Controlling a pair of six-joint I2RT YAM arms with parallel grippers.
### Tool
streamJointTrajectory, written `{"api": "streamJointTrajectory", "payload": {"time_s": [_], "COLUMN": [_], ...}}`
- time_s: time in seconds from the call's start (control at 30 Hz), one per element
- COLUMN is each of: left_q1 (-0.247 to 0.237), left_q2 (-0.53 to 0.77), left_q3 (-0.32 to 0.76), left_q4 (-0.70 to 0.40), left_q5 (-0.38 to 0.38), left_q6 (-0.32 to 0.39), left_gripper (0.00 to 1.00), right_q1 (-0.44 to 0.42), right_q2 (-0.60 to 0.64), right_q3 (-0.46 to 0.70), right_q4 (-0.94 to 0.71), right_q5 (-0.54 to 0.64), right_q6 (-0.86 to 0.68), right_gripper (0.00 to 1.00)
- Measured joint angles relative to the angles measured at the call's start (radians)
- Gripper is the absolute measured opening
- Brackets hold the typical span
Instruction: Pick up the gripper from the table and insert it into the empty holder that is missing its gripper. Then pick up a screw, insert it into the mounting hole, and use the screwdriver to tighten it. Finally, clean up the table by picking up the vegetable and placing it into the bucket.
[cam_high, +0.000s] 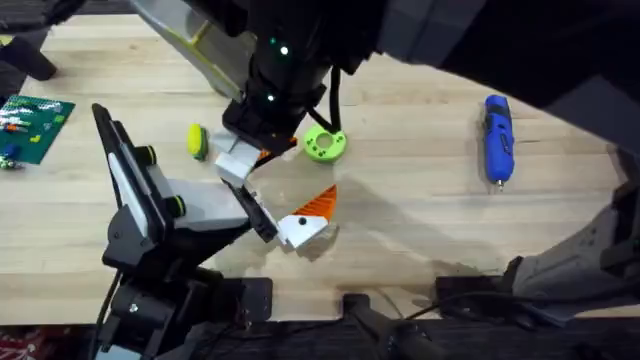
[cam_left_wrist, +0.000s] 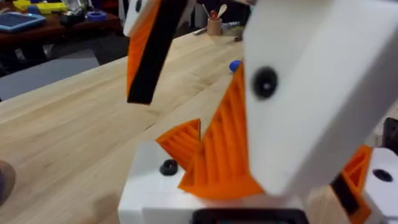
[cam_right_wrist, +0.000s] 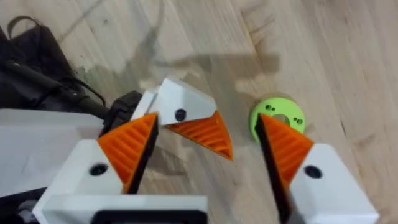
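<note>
Your right gripper hangs wide open, its 2 pads holding nothing, above the gripper, which sits on the holder's front end, held up off the table, near the green disc.

Overhead camera sat above the arm bases and looked down and forward across the wooden table; it took in the blue screwdriver at far right and the green disc near centre. A dark, blurred arm rose close under the lens along the upper edge.

Left wrist camera sat low, close to a white-and-orange finger piece, and faced along the tabletop toward the room behind.

Right wrist camera looked steeply down at the table from nearby. It shared the green disc and the holder's white-and-orange finger with the overhead view.
</note>
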Motion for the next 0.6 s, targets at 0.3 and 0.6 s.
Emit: {"api": "streamJointTrajectory", "payload": {"time_s": [0.3,0.6], "left_q1": [0.000,0.000], "left_q2": [0.000,0.000], "left_q3": [0.000,0.000], "left_q4": [0.000,0.000], "left_q5": [0.000,0.000], "left_q6": [-0.002,-0.002], "left_gripper": [0.989,0.989], "right_q1": [0.000,0.000], "right_q2": [0.000,0.000], "right_q3": [0.002,0.002], "right_q4": [0.000,0.000], "right_q5": [0.007,0.007], "right_q6": [-0.001,-0.001], "right_gripper": [0.994,0.994]}}
